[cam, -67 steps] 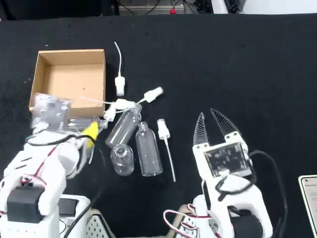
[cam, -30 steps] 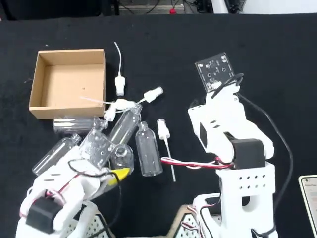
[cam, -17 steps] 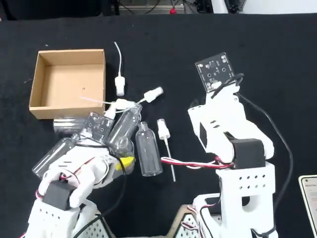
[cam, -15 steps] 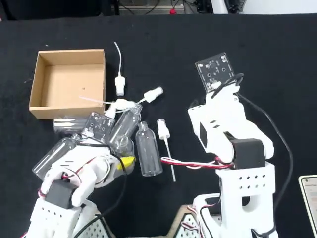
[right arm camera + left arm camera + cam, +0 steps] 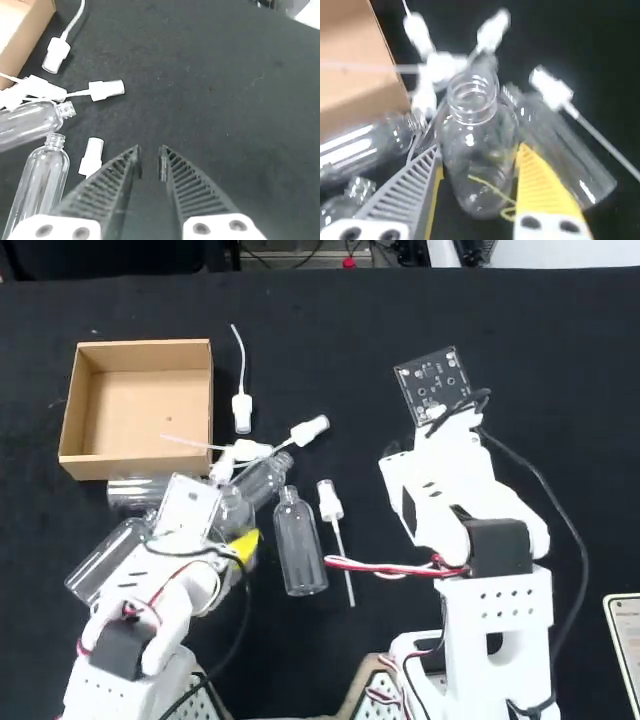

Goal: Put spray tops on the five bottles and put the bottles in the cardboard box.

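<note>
High view first: the left pincer [image 5: 233, 532] is clamped on a bottle [image 5: 237, 508], just off the box [image 5: 140, 343], with other bottles lying close by on the worktop [image 5: 520, 360]. The right arm stands tall, well apart.

Left wrist view: the bottle sits upright between the jaws, its neck open and with no top on it. It looks like thin plastic, so the grip wants to be firm without crushing, and the neck kept vertical.

Right wrist view: the right pincer [image 5: 149, 160] is all but together, holding nothing, with a spray top [image 5: 91, 156] near it. It should probably spread, take a top by the head, let the tube hang, then feed it straight into the neck.
</note>
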